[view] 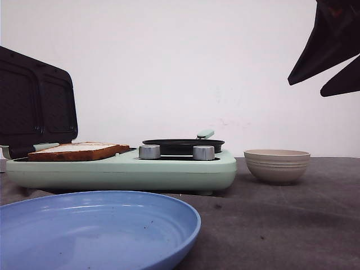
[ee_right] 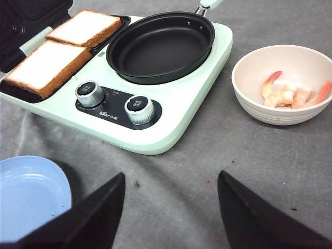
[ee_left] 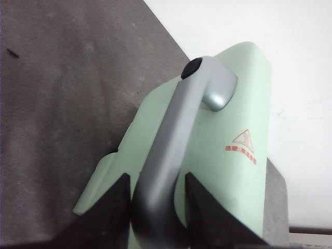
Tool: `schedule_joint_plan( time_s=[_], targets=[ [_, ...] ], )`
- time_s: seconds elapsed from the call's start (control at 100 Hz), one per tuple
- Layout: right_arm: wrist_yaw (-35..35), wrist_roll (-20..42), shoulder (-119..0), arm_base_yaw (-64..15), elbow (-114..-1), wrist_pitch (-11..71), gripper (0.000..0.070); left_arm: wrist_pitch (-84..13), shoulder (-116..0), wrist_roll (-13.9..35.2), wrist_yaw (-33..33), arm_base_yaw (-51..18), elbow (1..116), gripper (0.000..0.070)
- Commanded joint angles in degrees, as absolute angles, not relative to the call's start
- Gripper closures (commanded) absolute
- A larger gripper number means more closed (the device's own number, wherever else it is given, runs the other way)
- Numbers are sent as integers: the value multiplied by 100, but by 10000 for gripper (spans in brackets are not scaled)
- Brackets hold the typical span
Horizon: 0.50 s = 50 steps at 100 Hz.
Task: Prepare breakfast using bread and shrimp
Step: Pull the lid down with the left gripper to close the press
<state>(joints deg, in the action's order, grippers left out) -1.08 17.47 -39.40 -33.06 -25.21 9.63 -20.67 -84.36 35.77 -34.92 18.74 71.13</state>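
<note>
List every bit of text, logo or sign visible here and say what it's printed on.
Nothing can be read outright.
Red triangle sign with a line of red characters beneath it, on the green lid: too blurred to read.
Small white print below the knobs on the black control panel: too small to read.
Markings on the two silver knobs: too small to read.

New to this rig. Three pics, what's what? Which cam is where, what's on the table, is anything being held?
It is a two-armed robot at a table. The front view looks forward across the table. The other two come from wrist cameras.

On the table: a green breakfast maker with two bread slices on its grill and an empty pan, a bowl of shrimp, and a blue plate.

The left gripper holds the lid handle. The right gripper is open and holds nothing.
</note>
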Motion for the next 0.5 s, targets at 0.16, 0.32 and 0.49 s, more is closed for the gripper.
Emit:
schedule_joint_plan(
  time_s=[0.16, 0.32, 0.49],
  targets=[
    [-97, 1909, -3957, -3356, -2545, 904, 359, -2377, -8545, 2735, -3197, 1422, 7166, 696],
    [-95, 1911, -3957, -3356, -2545, 904, 359, -2550, -8545, 2399, -2895, 1044, 7166, 696],
    [-91, 1914, -3957, -3356, -2545, 906, 360, -2598, -8545, 2281, -2668, 644, 7166, 696]
  ],
)
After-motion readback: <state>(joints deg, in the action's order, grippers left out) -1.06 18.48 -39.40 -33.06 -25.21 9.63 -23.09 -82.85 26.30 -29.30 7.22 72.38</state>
